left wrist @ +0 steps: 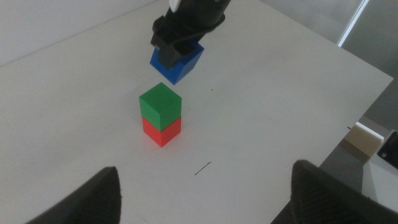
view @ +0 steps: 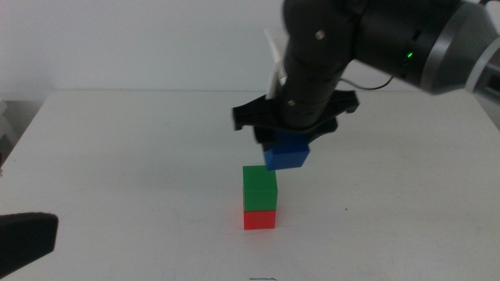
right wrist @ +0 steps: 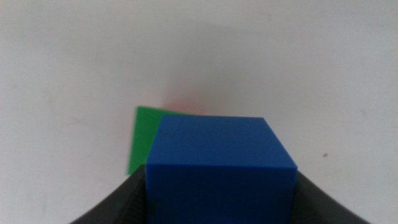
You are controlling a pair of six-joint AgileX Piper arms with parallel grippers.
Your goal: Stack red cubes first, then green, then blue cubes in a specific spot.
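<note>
A green cube [view: 259, 187] sits squarely on a red cube [view: 259, 219] near the front middle of the white table. My right gripper [view: 287, 147] is shut on the blue cube [view: 287, 154] and holds it in the air, just above and slightly right of and behind the stack. In the left wrist view the blue cube [left wrist: 176, 61] hangs beyond the green cube [left wrist: 160, 104] and red cube [left wrist: 161, 130]. In the right wrist view the blue cube [right wrist: 219, 168] fills the jaws and covers most of the green cube [right wrist: 142, 140]. My left gripper [left wrist: 205, 193] is open and waits at the front left.
The left gripper's dark jaw [view: 23, 238] shows at the picture's bottom left edge. The table's front edge [left wrist: 348, 124] drops off to a floor with a small tan box [left wrist: 364, 138]. White tabletop surrounds the stack.
</note>
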